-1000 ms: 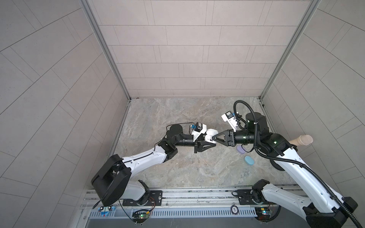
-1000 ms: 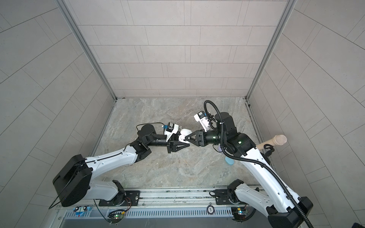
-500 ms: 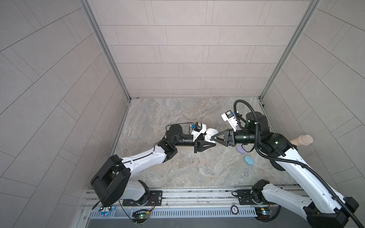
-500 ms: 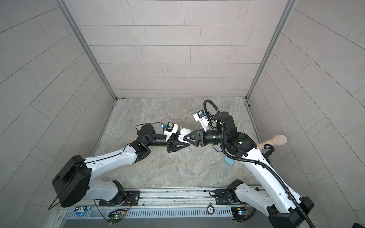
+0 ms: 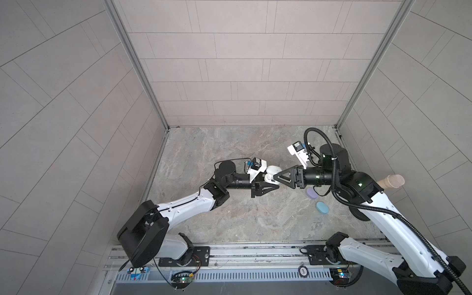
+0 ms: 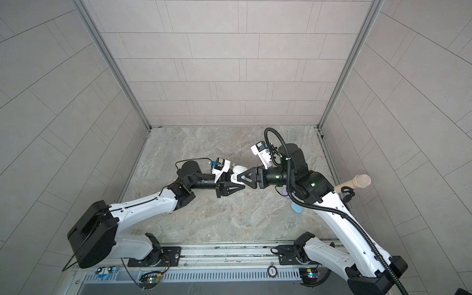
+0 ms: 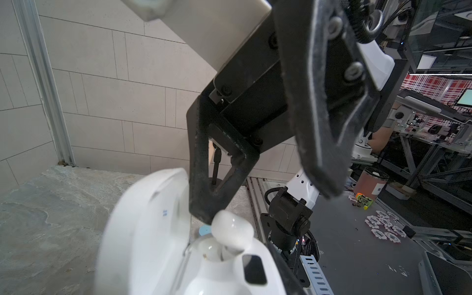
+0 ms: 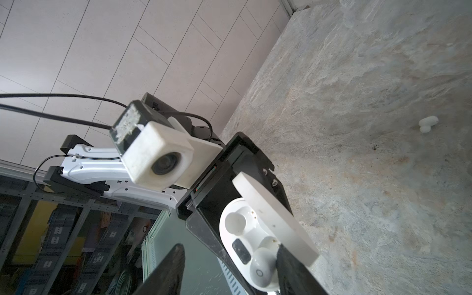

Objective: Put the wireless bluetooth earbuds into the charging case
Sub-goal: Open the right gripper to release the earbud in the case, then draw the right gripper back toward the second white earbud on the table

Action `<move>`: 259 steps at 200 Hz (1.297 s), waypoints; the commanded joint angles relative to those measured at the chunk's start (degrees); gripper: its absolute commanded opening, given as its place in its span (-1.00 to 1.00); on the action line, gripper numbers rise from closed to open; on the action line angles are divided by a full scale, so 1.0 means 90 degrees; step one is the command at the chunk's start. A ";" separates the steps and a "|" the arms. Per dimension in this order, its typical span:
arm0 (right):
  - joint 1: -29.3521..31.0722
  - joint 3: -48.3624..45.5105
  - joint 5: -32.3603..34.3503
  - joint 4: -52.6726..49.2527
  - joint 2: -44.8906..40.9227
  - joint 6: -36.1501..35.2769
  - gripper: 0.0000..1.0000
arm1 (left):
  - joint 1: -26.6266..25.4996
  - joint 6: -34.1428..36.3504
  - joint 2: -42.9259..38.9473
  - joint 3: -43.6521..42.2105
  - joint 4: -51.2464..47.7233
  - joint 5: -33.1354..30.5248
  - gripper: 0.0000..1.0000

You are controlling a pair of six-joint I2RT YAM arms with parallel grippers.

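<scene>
The left claw (image 5: 270, 180) is clamped on the white charging case (image 5: 271, 173). It holds the case up off the marble tabletop (image 5: 224, 150) with the lid swung back. In both top views the case sits right at this claw's tips, between the two arms.

In the left wrist view a white earbud (image 7: 231, 231) stands in one socket of the case (image 7: 143, 229). Its rounded head is tilted and rises proud of the socket (not seated flush, as far as this view shows). One dark finger of the other claw comes down onto it.

The right claw (image 5: 275, 178) meets the left claw almost tip to tip over the case, and its jaws stand apart. In the right wrist view this claw (image 8: 229, 247) straddles the case (image 8: 258, 199). One fingertip (image 8: 286, 258) rests against the earbud (image 8: 263, 265), and the other finger stands well clear on the far side of the case, so nothing is pinched between them.

A second white earbud (image 8: 428, 124) lies loose on the tabletop, well out beyond the right claw's tips and apart from the case.

Behind the right claw, beneath its wrist, a lilac case (image 5: 312, 193) lies closed on the tabletop. A blue case (image 5: 322, 207) lies just beside it, nearer the arm's base (both well back from the fingertips).
</scene>
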 commanded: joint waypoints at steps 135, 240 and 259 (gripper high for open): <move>0.0159 -0.0193 0.0658 -0.0858 -0.0877 -0.0521 0.28 | 0.0262 -0.0172 -0.0462 -0.0619 0.0778 -0.0399 -0.79; 0.0025 -0.1171 0.2384 -0.0254 0.0219 -0.0551 0.33 | 0.0652 -0.0131 -0.1896 -0.1672 0.0383 -0.1111 -0.80; 0.0025 -0.0985 0.2897 -0.0113 0.0953 -0.0525 0.34 | 0.0676 -0.0121 -0.2009 -0.1739 0.0360 -0.1161 -0.81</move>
